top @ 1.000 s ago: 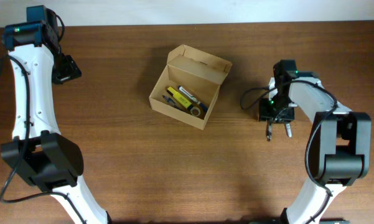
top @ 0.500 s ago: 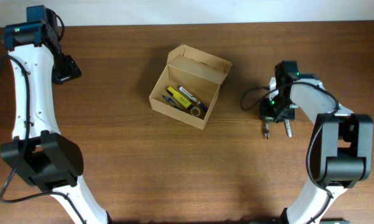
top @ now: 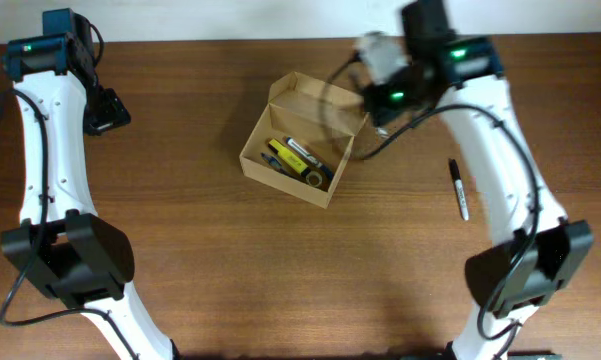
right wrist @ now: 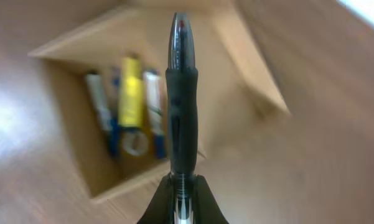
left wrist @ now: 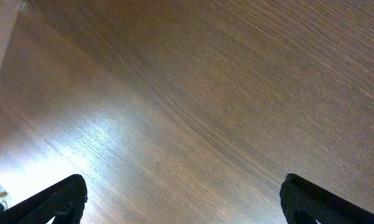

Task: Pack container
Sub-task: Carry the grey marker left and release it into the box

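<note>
Cardboard box, open, sits mid-table, just ahead of and below the right gripper, whose jaws are clamped on a pen aligned with the contents. Left gripper, jaws apart, is well away.

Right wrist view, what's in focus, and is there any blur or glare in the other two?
Right wrist: the pen in the jaws is sharp, the container behind is soft. Overhead: the right gripper is motion-smeared. Left wrist: a glare patch on the table.
</note>
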`<action>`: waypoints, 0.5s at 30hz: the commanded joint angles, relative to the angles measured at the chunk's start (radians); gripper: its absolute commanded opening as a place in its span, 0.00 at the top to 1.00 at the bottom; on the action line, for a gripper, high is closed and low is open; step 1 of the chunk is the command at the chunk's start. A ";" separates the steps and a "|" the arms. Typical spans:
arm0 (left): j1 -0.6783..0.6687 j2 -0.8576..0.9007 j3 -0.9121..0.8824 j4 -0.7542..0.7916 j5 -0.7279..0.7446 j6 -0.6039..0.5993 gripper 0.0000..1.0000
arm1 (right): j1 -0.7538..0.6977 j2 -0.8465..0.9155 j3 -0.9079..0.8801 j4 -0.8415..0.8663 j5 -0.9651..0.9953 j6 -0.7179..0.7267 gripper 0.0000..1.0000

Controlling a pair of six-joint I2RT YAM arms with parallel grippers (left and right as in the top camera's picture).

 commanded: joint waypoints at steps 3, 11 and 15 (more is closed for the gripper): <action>0.008 0.009 -0.005 0.000 -0.006 0.011 0.00 | 0.168 0.026 0.012 0.079 -0.021 -0.271 0.96; 0.008 0.009 -0.005 0.000 -0.006 0.011 0.00 | 0.217 0.156 0.012 0.142 -0.021 -0.293 0.96; 0.008 0.009 -0.005 0.000 -0.006 0.011 0.00 | 0.215 0.241 0.012 0.140 -0.022 -0.254 0.96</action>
